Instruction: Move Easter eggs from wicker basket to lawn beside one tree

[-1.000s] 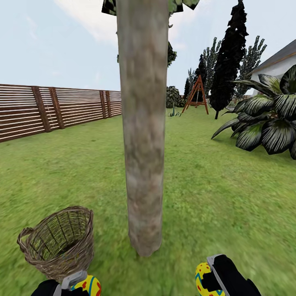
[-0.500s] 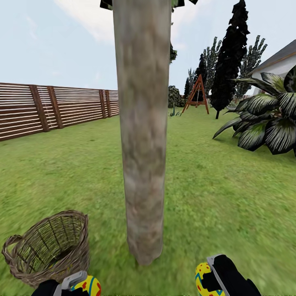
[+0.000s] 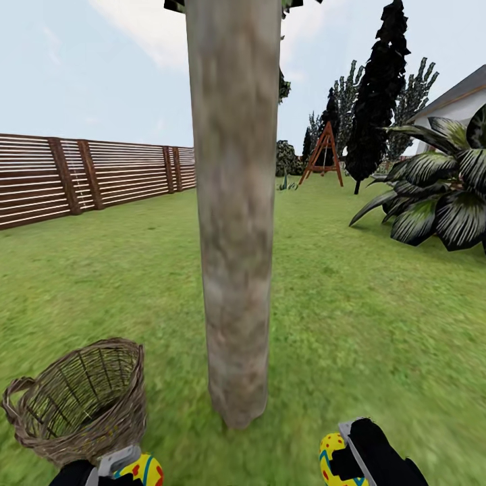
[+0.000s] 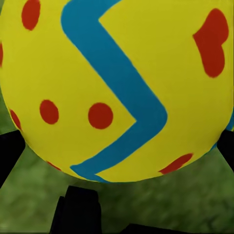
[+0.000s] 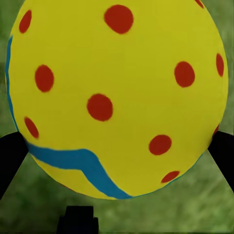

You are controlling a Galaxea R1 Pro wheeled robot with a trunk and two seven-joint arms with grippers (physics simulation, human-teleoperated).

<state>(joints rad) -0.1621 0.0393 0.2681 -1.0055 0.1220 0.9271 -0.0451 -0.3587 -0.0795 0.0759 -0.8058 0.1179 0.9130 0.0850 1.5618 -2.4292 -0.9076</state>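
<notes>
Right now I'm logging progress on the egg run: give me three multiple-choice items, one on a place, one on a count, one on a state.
1. Where does the wicker basket stand relative to the tree trunk in the head view?
A. left
B. right
C. behind
2. How many Easter eggs are held?
A. none
B. one
C. two
3. The left gripper is:
A. open
B. shut on an egg
C. resting on the basket

Answers: 1 A, basket sits at lower left. 2 C, left egg and right egg, one per gripper. 3 B, fingers flank the left egg.

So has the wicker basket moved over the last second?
No. The wicker basket keeps about the same gap left of the tree trunk; the whole head view shifted, so the camera moved.
</notes>
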